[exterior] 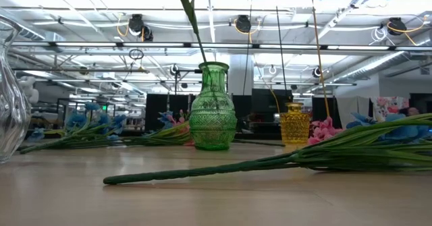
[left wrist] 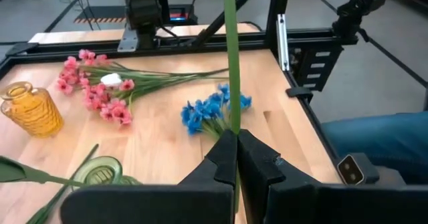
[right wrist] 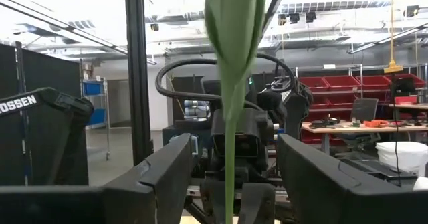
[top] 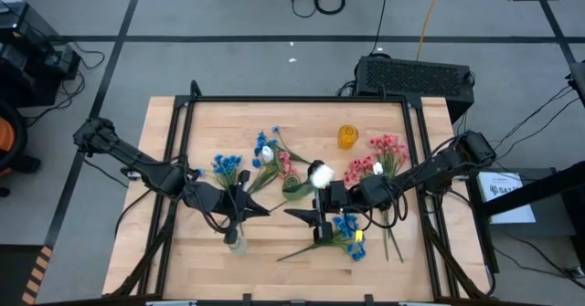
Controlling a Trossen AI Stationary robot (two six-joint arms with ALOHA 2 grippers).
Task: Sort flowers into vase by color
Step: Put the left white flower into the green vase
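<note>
The low view looks level across the wooden table (exterior: 216,199). Nearest lies a long green-stemmed flower spray (exterior: 270,164) flat on the wood, its stem end toward the left and its leaves and blue blossoms at the right edge. At the near left edge stands a clear glass vase (exterior: 10,91). Farther back, about mid-table, stands a green glass vase (exterior: 212,108) with a thin green stem (exterior: 192,23) rising out of its mouth and leaning left. To its right, farther off, is a small yellow vase (exterior: 294,123), with pink blossoms (exterior: 327,130) beside it. Blue sprays (exterior: 81,128) lie on the far left.

From above, the left gripper (top: 259,209) is in the middle of the table, near the front, and the right gripper (top: 300,214) faces it from the right. The white bud (top: 320,174) sits just above the right arm's wrist. Blue flowers (top: 348,236) lie under the right arm; more blue (top: 227,167) and pink sprays (top: 388,151) lie farther back.

In the left wrist view the left gripper's fingers (left wrist: 221,158) are clenched on the upright green stem (left wrist: 232,63). In the right wrist view the right gripper's fingers (right wrist: 167,174) stand apart on either side of the stem (right wrist: 231,150), not touching it, so that gripper is released.
</note>
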